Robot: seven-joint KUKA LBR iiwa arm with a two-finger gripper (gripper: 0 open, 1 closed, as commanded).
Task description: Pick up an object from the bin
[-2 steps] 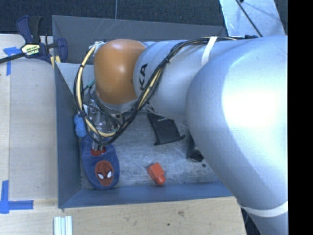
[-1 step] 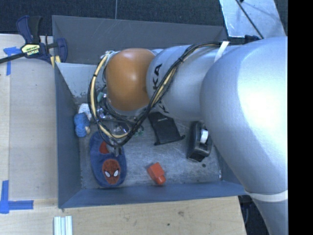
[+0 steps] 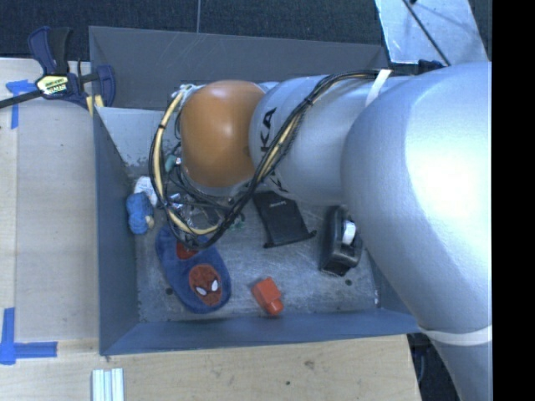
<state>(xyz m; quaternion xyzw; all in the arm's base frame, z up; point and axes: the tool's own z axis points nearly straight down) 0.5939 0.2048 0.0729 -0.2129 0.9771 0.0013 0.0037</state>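
The gripper (image 3: 191,222) is hanging over the upper end of a blue Spider-Man slipper (image 3: 201,282) lying front-left in the bin (image 3: 117,249). Cables are hiding whether the gripper is open or closed. The slipper is looking light, soft and floppy, so pinching its raised fabric edge is probably the surest hold.

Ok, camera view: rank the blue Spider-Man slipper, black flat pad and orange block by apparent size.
1. blue Spider-Man slipper
2. black flat pad, partly hidden under the arm, so its rank is unsure
3. orange block, clearly smallest
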